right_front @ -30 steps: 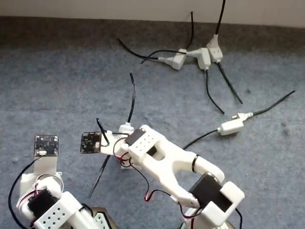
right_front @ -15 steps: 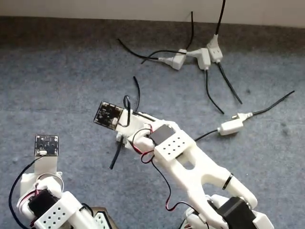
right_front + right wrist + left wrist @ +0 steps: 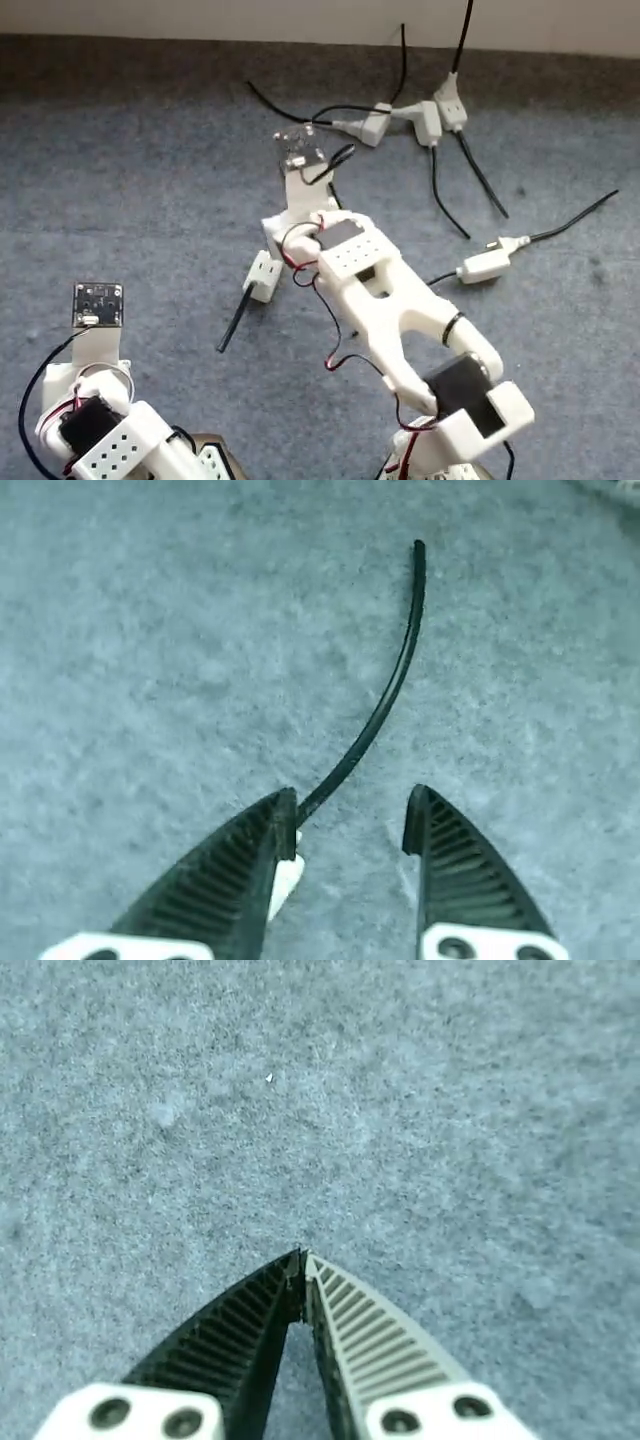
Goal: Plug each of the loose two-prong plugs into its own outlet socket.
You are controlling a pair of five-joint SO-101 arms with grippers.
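A white outlet socket with a short black cord (image 3: 233, 325) lies on the grey carpet, just left of my right arm (image 3: 350, 265). My right gripper (image 3: 350, 815) is open and hovers low over the carpet. A black cord (image 3: 385, 695) runs away from between its fingers, and a bit of a white plug (image 3: 285, 875) shows beside one finger, not gripped. My left gripper (image 3: 303, 1262) is shut and empty above bare carpet. The left arm (image 3: 95, 420) sits at the near left.
A cluster of joined white plugs and sockets (image 3: 420, 115) with black cords lies at the far side. Another joined pair (image 3: 487, 262) lies to the right. The dark carpet edge (image 3: 120, 55) and a wall run along the back.
My right wrist has swung from the left round towards the far side. The white socket and its cord shifted a little and now lie beside the arm. The left arm has not moved.
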